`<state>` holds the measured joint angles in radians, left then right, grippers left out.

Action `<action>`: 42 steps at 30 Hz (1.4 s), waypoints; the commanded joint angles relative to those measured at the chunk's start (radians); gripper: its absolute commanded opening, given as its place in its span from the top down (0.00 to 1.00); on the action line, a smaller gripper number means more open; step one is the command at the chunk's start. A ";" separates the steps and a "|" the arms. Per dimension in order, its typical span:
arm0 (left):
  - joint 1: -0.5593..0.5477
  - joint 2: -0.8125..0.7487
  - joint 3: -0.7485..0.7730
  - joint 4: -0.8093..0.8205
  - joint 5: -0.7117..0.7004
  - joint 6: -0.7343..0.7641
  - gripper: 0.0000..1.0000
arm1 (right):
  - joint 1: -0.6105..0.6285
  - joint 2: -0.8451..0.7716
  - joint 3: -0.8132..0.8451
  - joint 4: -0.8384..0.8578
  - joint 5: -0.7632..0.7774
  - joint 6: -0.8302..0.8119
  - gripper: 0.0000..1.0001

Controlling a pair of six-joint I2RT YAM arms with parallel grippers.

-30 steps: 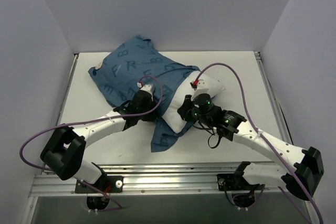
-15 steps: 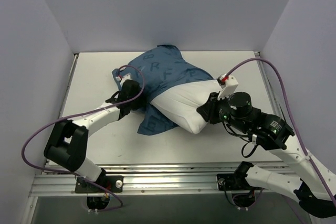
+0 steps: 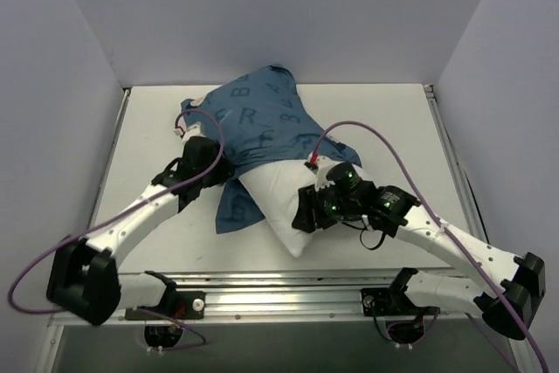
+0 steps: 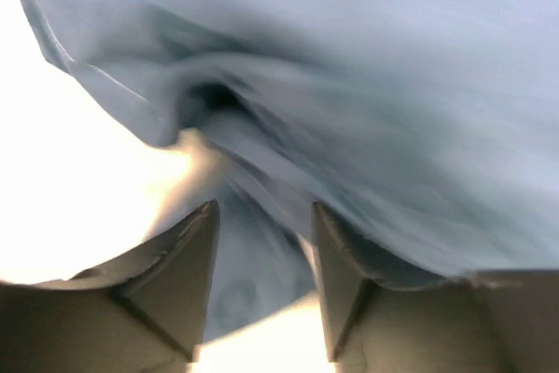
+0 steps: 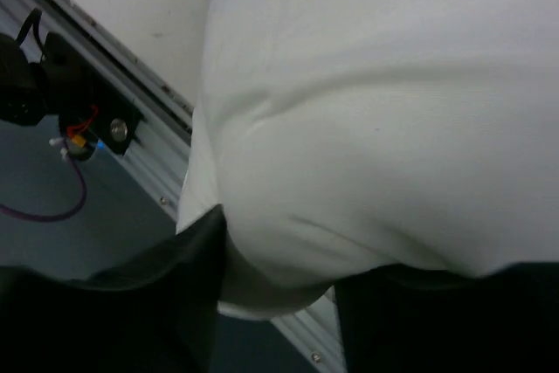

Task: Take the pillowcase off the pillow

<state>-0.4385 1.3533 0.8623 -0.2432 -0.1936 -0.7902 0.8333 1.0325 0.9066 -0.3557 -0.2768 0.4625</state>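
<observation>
Mid-strip by the look of it. Over on the tabletop (image 3: 393, 120): pillowcase (image 3: 258, 115) bunched toward 11 o'clock, covering only the far end of the pillow (image 3: 275, 207), with the bare white half poking out toward 6. Left hand (image 4: 262, 224) parted, blue cloth lying loose between the fingers. Right hand (image 5: 278, 242) open around the pillow's near corner. Probably needs a pinch on the hem at 9 o'clock next, then a pull away from the pillow. Can read scattered capitals on the cover: R, F, A, B. No brand visible.

Pillowcase (image 3: 262, 120) letters: R, F, perhaps B
</observation>
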 commanded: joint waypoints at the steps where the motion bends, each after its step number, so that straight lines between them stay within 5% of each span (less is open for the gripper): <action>1: -0.075 -0.210 0.026 -0.114 -0.079 0.120 0.36 | 0.029 0.029 -0.005 0.147 -0.143 -0.044 0.44; 2: -0.081 -0.238 0.029 -0.125 -0.067 0.140 0.32 | 0.032 0.035 0.005 0.133 -0.128 -0.057 0.30; 5: -0.101 -0.299 0.058 -0.125 -0.006 0.244 0.23 | 0.026 0.029 0.053 0.071 0.055 -0.073 0.18; 14: -0.210 -0.082 0.340 -0.062 0.108 0.568 0.09 | -0.179 -0.116 0.046 0.003 0.456 0.103 0.00; 22: -0.282 0.285 0.777 -0.102 0.154 0.684 0.04 | -0.339 -0.164 0.012 0.017 0.528 0.203 0.00; 29: -0.331 0.570 1.087 -0.228 0.220 0.749 0.04 | -0.480 -0.068 -0.104 0.239 0.346 0.295 0.00; 37: -0.342 0.727 1.153 -0.308 0.203 0.776 0.14 | -0.488 0.084 -0.205 0.486 0.190 0.337 0.00; 40: -0.338 0.768 1.158 -0.318 0.105 0.770 0.26 | -0.485 0.130 -0.219 0.537 0.139 0.321 0.14; 42: -0.326 0.791 1.156 -0.300 0.028 0.737 0.42 | -0.484 0.141 -0.224 0.549 0.125 0.314 0.41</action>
<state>-0.7807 2.1105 1.9800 -0.5259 -0.0502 -0.0357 0.3458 1.1564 0.6937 0.0887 -0.0666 0.7715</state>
